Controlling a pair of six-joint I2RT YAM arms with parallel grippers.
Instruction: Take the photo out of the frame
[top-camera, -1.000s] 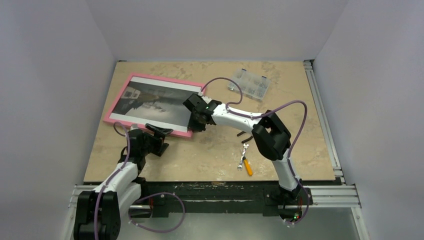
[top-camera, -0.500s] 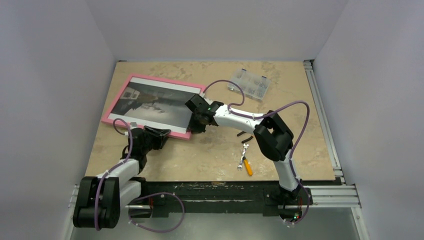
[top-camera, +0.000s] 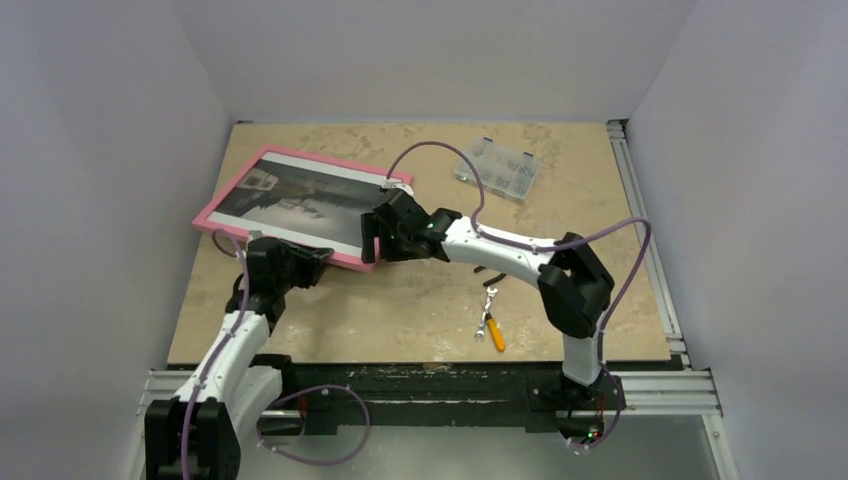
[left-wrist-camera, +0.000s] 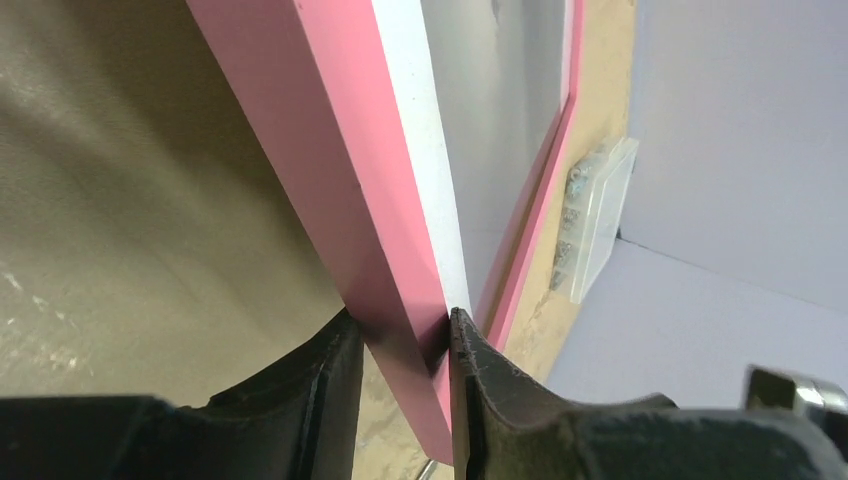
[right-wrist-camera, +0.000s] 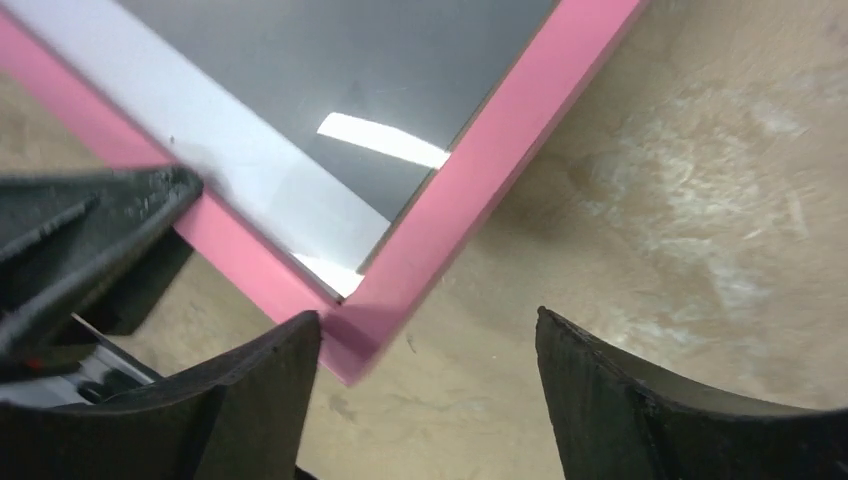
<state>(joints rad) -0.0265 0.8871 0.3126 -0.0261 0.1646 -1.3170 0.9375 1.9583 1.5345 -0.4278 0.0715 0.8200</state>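
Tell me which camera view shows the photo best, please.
The top external view: nearly the whole photo is visible inside the pink frame. The left wrist view shows only a narrow strip, seen almost edge-on; the right wrist view shows one corner with glare.

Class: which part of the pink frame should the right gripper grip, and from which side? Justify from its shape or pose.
Grip the frame on its right rail near the corner, coming from the right. That rail is thin, and the left gripper, clamped on the near rail, seems to hold it off the table, so the open right gripper could straddle it.
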